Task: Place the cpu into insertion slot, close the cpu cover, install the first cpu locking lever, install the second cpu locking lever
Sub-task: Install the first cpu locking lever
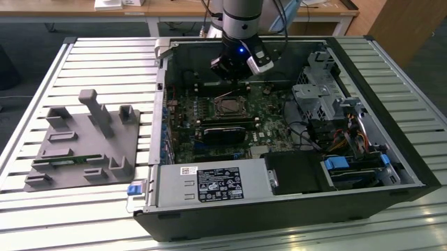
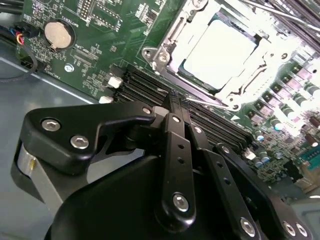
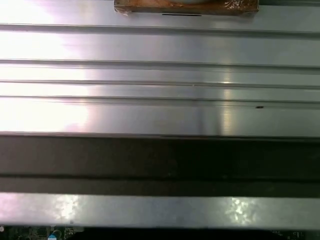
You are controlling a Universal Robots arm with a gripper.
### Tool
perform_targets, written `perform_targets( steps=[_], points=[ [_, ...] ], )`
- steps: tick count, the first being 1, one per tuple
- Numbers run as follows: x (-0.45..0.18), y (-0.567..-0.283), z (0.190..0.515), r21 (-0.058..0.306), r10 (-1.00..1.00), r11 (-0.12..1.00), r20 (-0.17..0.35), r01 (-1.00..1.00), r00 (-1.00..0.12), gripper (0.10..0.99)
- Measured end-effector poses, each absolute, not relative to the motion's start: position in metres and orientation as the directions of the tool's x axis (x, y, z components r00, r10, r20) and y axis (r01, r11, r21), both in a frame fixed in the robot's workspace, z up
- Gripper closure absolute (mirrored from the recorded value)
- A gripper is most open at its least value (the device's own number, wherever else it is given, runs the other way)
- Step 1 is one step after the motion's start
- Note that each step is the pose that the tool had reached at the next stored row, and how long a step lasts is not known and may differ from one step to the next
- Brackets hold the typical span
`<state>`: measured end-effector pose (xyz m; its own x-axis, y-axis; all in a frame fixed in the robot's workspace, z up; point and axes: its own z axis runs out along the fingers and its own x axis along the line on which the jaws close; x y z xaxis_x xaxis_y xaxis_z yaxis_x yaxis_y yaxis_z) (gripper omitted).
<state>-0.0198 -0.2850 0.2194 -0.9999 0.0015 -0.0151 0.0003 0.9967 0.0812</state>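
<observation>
The cpu lies flat in the insertion slot, pale and bright in the second wrist view. The silvery cpu cover lies down around it, framing the chip. A thin metal locking lever runs along the socket's edge, right at the tips of my black fingers. My gripper is shut, with the fingers pressed together. In the exterior view the gripper hangs inside the case just behind the socket, where a thin lever stands raised.
The open computer case lies on a slatted metal table. A grey fixture plate sits at the exterior view's left. A black module, power supply and drive cage surround the socket. Memory slots lie under the fingers.
</observation>
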Motion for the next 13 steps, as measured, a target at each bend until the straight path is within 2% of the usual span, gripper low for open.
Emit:
perform_targets(
  steps=[13],
  points=[
    [-0.015,-0.284,0.205,0.064,0.001,0.998,-0.015,0.000,-1.000,0.980]
  ],
)
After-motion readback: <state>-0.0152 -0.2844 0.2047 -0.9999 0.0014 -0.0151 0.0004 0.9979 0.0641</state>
